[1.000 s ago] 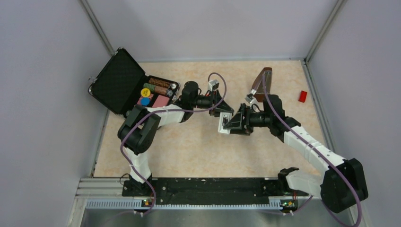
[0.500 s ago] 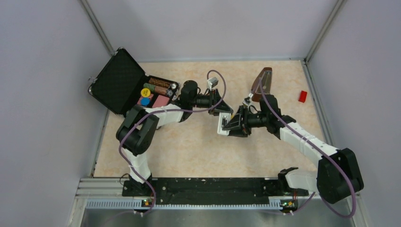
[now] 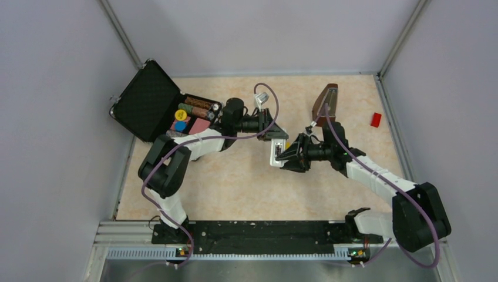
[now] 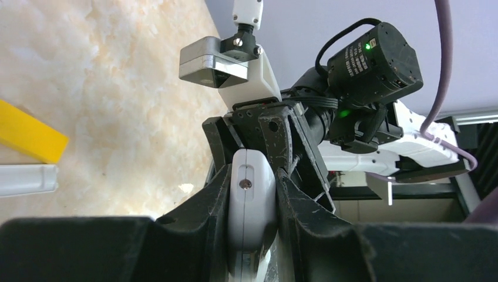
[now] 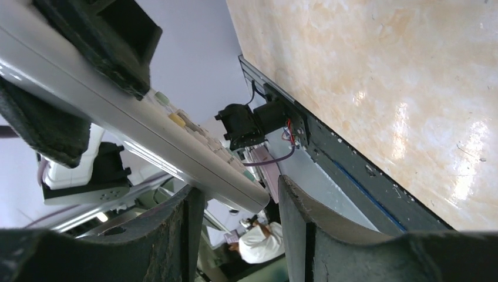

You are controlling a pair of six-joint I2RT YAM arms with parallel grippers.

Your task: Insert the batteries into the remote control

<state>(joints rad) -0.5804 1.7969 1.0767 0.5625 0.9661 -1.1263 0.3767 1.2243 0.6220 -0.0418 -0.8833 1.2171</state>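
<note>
The remote control [image 3: 275, 154] is a white bar held up off the table between the two arms. My left gripper [image 3: 276, 136] is shut on one end of it; in the left wrist view that rounded white end [image 4: 252, 200] is pinched between both fingers. My right gripper [image 3: 284, 156] reaches in from the right to the other end. In the right wrist view the remote control [image 5: 117, 117] runs diagonally, button side showing, and its tip lies between the fingers of my right gripper [image 5: 239, 194]. It sits by the left finger, with a gap at the right finger. The batteries are out of view.
An open black case [image 3: 147, 100] at the back left holds brown and green cylinders [image 3: 198, 110] and coloured pieces. A brown wedge [image 3: 326, 101] stands behind my right arm, and a red block [image 3: 376, 119] lies far right. A yellow block [image 4: 29, 138] and a white piece [image 4: 26, 179] lie below my left gripper.
My right gripper is still at the remote's free end and its jaws have narrowed. My left gripper shifted slightly toward the back, still holding the remote.
</note>
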